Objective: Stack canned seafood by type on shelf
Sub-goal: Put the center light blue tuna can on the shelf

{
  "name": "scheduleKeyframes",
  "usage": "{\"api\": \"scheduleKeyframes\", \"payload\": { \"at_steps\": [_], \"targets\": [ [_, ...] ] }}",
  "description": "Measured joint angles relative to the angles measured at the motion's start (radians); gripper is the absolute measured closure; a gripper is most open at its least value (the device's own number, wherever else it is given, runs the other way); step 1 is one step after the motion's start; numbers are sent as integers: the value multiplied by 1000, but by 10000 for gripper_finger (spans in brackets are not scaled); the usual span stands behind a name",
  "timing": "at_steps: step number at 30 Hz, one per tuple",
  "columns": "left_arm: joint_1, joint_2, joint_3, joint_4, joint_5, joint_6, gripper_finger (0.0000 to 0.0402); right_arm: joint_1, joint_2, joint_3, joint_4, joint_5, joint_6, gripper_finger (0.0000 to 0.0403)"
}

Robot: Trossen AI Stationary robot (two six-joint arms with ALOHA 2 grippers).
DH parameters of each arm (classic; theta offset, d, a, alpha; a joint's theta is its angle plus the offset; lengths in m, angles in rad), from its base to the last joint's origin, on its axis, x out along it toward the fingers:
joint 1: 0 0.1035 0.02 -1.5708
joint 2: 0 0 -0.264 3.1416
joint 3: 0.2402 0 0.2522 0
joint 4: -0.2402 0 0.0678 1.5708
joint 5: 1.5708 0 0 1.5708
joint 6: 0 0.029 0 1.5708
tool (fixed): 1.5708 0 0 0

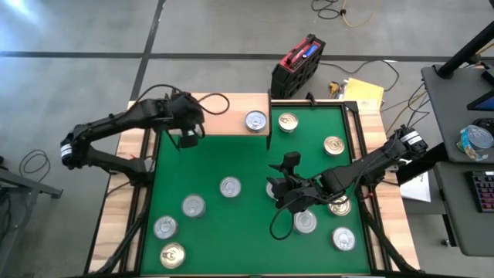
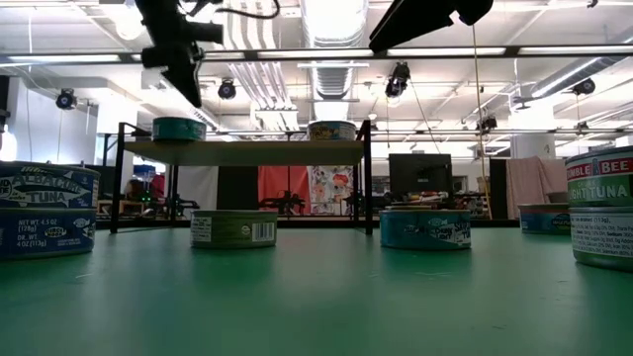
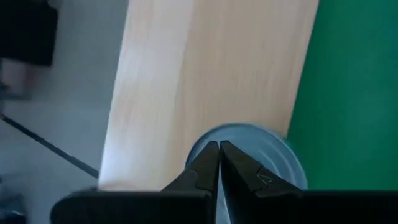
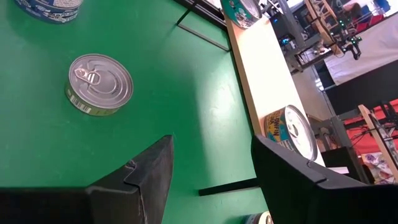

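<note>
I see the green mat [image 1: 247,166] with the shelf [image 1: 224,122] along its far left edge, two tins [image 1: 256,120] on it and the rest scattered on the mat. My right gripper [image 1: 279,189], jaws half open and empty, hovers mid-mat; my left gripper [image 1: 187,137], jaws pinched shut and empty, hangs over the shelf's left tin [image 3: 245,155]. I judge that lowering it could shove that tin off the near edge.

Smooth light-wood shelf [image 1: 224,121], matt green mat [image 1: 231,158], shiny metal-lidded tins [image 4: 99,84], paper-labelled sides.
</note>
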Motion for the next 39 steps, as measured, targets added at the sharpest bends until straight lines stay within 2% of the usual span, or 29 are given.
{"api": "scheduleKeyframes", "payload": {
  "at_steps": [4, 7, 17, 32, 39],
  "targets": [
    [-1, -4, 38, -150, 76, -175, 401, 0, 0, 0, 0, -6, 9, 197],
    [-7, -4, 23, -212, 76, -243, 402, 0, 0, 0, 0, -32, 11, 197],
    [-7, -2, -54, -183, -30, -239, 402, 0, 0, 0, 0, -34, 18, 197],
    [-7, 1, -78, -171, -46, -212, 401, 0, 0, 0, 1, -34, 18, 197],
    [-6, 4, -80, -165, -92, -146, 401, 0, 0, 0, 4, -34, 18, 197]
  ]
}}
